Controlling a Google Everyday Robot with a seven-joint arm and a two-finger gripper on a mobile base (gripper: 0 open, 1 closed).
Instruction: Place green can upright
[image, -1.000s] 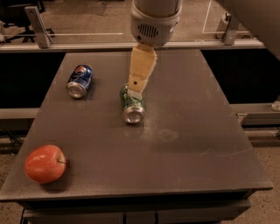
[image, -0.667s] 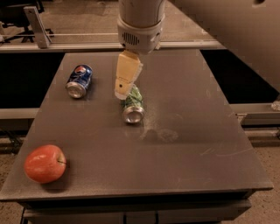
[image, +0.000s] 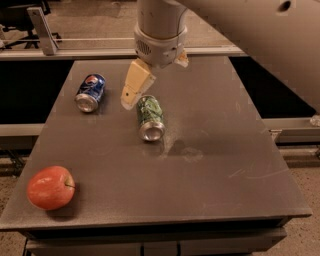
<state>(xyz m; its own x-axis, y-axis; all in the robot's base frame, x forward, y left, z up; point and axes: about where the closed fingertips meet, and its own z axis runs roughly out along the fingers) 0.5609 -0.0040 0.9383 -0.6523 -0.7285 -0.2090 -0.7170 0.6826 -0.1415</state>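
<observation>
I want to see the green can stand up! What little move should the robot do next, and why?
Probably ease the gripper sideways and down over the green can. The can lies on its side on the table, and the gripper hangs beside its far end, not around it.

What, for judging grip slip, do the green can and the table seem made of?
The green can is likely aluminium: glossy print, bare silvery end. The table is a dark matte sheet, scuffed, maybe laminate or metal. The claw hovers over the can's far end.
</observation>
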